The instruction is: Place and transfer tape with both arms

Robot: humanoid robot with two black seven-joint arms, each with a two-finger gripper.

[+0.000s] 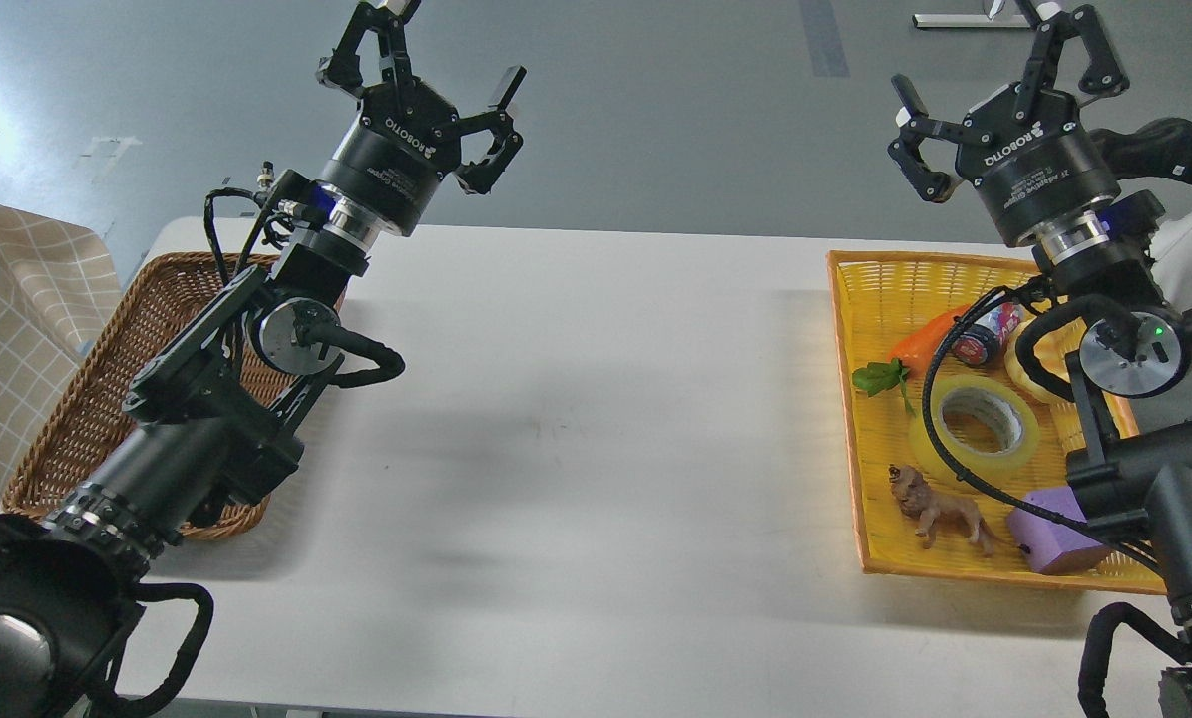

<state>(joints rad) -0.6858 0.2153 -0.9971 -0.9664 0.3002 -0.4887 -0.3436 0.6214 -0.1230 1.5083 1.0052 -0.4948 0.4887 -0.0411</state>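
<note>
— Over on the right side of the frame, what have we got?

— A yellow tray [860, 399] sitting on the white table [596, 419], and the tape [975, 424] lies flat in the middle of it, grey-white core facing up. A black cable from the right arm crosses in front of its left edge.

— Company in that tray?

— Plenty. A brown lion figure [940, 511] just below the tape, a purple block [1049, 534] at lower right, an orange carrot toy [923, 341] with its green leaves [882, 378] up and left, and a small can [985, 335] beside it. A pale yellow bread toy [1039, 364] peeks out behind the arm, partly hidden.

— And the right gripper [1014, 85]?

— High in the upper right corner, well above the tray, fingers spread wide, holding nothing.

— Swing us to the left.

— Left gripper [426, 95] hangs at upper left of centre, past the table's far edge, fingers also splayed wide and empty. Its arm runs down to the lower left corner, crossing over a brown wicker basket [107, 379] at the table's left end.

— Anything beyond that?

— A beige checked cloth [17, 319] at the far left edge of the frame, beside the basket.
</note>
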